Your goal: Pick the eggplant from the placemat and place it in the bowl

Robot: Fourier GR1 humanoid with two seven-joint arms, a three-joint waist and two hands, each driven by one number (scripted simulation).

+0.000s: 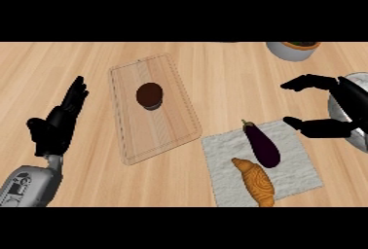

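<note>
Eggplant [262, 144], dark purple, elongated, glossy, lies on the pale grey cloth placemat [295, 168], in its upper-middle area. Long axis runs from the stem end at upper left down toward lower right, slightly off vertical in the head view. Just beside its lower end, on the same mat: a golden-brown croissant [255, 182], close to it, contact not certain.

Right hand [323, 127], black, is at the right edge of the view, thumb and fingers spread wide apart with nothing between them. It sits to the right of the eggplant and a little above it; the lower finger is over the mat's upper right corner. Eggplant therefore lies to the left and slightly downward of that hand. Judged: the right hand is clearly the nearer one, and its opening would need to straddle the eggplant across its short width.

Left hand [57, 124], black, rests open with fingers up near the left edge, well apart from the mat.

Dark brown round muffin [149, 95] stands on a light wooden cutting board [173, 136], left of the mat.

A grey pot [291, 49] is cut off by the top edge. No labels or legible writing anywhere.
</note>
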